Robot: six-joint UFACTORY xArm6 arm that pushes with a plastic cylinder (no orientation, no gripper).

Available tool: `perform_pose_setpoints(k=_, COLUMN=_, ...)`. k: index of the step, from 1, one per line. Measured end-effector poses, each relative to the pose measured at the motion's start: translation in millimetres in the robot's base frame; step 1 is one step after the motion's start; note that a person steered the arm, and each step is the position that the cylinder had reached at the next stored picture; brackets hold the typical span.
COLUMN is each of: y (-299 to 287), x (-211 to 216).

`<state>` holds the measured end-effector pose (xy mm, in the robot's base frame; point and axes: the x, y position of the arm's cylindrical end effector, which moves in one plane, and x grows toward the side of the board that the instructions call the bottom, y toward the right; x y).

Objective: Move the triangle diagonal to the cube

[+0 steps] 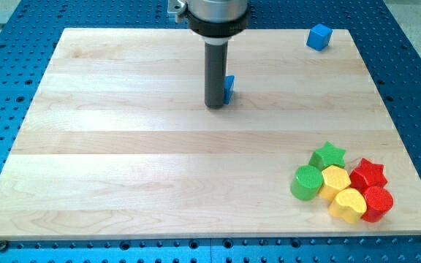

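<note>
A blue cube (319, 36) sits near the view's top right corner of the wooden board (123, 183). A blue triangle (229, 88) lies in the upper middle of the board, mostly hidden behind the dark rod. My tip (215, 106) stands on the board touching the triangle's left side, far to the left of the cube.
A cluster of blocks lies at the view's bottom right: a green star (329, 154), a green cylinder (307, 182), a yellow block (335, 180), a yellow heart (347, 205), a red star (369, 174) and a red cylinder (377, 202).
</note>
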<state>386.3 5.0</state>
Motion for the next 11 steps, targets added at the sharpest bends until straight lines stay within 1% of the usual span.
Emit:
perform_pose_setpoints(k=1, y=4.6, x=-29.9)
perform_pose_setpoints(k=3, y=45.1, x=-12.8)
perform_pose_setpoints(k=5, y=93.3, x=-4.4)
perform_pose_setpoints(k=6, y=96.2, x=-25.4)
perform_pose_setpoints(k=7, y=84.0, x=-40.9)
perform_pose_setpoints(k=8, y=62.1, x=-41.4)
perform_pose_setpoints(k=9, y=83.0, x=-52.0)
perform_pose_setpoints(k=10, y=120.9, x=-65.3)
perform_pose_setpoints(k=11, y=128.4, x=-74.5)
